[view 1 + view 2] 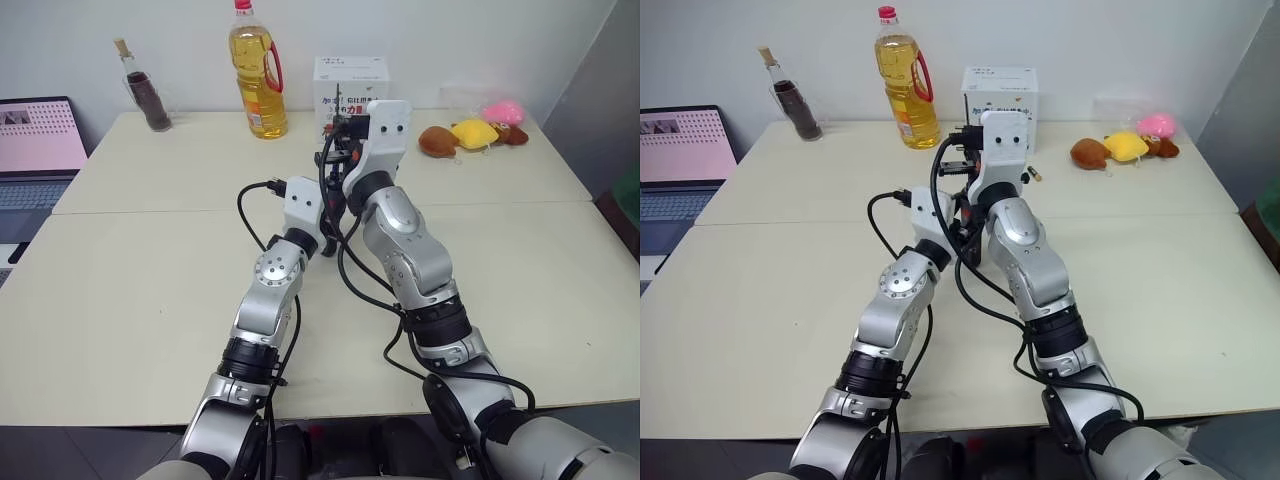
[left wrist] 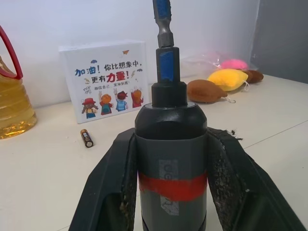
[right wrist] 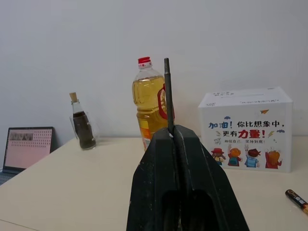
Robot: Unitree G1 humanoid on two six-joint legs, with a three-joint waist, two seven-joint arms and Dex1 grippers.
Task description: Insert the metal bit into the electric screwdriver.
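My left gripper [image 2: 172, 135] is shut on the electric screwdriver [image 2: 171, 159], a dark grey barrel with a red band. The tool stands upright between the two black fingers [image 2: 113, 183], its blue tip [image 2: 168, 67] at the top. The metal bit [image 2: 162, 19] comes down onto that blue tip in line with it; how deep it sits I cannot tell. My right gripper [image 3: 174, 131] is shut on the metal bit [image 3: 167, 96], whose thin grey rod sticks out past the closed fingertips. In the eye views both hands are stacked over the table's middle, right gripper [image 1: 340, 135] above the left.
A white printed box [image 1: 350, 80], a yellow oil bottle [image 1: 258, 75] and a small dark bottle [image 1: 148, 95] stand along the far edge. Plush toys [image 1: 470, 135] lie at the far right. A battery [image 2: 86, 137] lies near the box. A laptop [image 1: 35, 150] sits to the left.
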